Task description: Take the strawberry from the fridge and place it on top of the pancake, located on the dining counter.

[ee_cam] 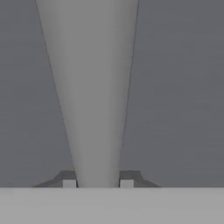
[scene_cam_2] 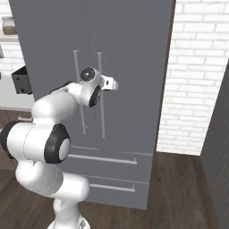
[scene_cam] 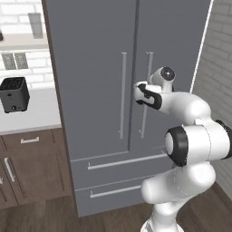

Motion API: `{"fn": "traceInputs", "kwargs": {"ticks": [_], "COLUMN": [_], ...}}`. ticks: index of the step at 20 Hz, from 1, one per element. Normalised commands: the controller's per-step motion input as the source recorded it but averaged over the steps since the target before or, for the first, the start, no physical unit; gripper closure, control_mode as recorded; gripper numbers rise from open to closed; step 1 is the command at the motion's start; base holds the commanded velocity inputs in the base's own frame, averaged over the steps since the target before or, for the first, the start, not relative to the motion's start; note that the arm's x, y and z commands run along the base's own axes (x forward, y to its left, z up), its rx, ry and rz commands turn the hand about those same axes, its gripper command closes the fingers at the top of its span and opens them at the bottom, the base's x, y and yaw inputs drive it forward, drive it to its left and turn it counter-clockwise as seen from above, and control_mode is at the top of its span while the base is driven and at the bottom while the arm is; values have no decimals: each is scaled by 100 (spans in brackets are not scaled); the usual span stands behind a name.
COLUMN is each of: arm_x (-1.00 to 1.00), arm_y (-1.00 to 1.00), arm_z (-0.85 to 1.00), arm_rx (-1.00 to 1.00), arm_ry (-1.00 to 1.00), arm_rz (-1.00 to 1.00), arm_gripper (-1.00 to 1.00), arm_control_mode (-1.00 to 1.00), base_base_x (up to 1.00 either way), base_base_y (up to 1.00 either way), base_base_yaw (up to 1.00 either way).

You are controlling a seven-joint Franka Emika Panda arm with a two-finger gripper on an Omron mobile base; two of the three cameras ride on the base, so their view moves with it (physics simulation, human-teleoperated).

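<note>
The grey fridge (scene_cam: 95, 41) stands straight ahead with both upper doors closed. My gripper (ee_cam: 98, 183) is at the right door's long vertical silver handle (ee_cam: 92, 87). The bar runs up between my two dark fingertips (ee_cam: 69, 182), which press against its sides. In the left base view my hand sits at mid-height of that handle (scene_cam: 149, 63). From the right base view the gripper (scene_cam_2: 112, 84) reaches the door beside the handle (scene_cam_2: 99, 67). The strawberry is hidden inside the fridge. The pancake and the dining counter are out of view.
A black toaster (scene_cam: 13, 94) stands on the white worktop (scene_cam: 38, 113) left of the fridge, over brown wood cabinets (scene_cam: 31, 163). A white brick wall (scene_cam_2: 197, 76) flanks the fridge on the right. Two drawers (scene_cam: 122, 161) lie below the doors, with wood floor (scene_cam_2: 179, 188) in front.
</note>
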Motion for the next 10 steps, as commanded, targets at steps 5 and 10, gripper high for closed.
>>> {"fn": "traceInputs", "kwargs": {"ticks": [5, 10], "arm_x": [-100, -100], "arm_y": [-69, -88], "arm_z": [10, 0], "arm_rx": [0, 6], "arm_ry": [0, 0], "arm_rz": [0, -3], "arm_gripper": [100, 100], "arm_control_mode": [-100, -100], "base_base_x": [0, 0], "base_base_y": [0, 0], "base_base_yaw": [0, 0]}}
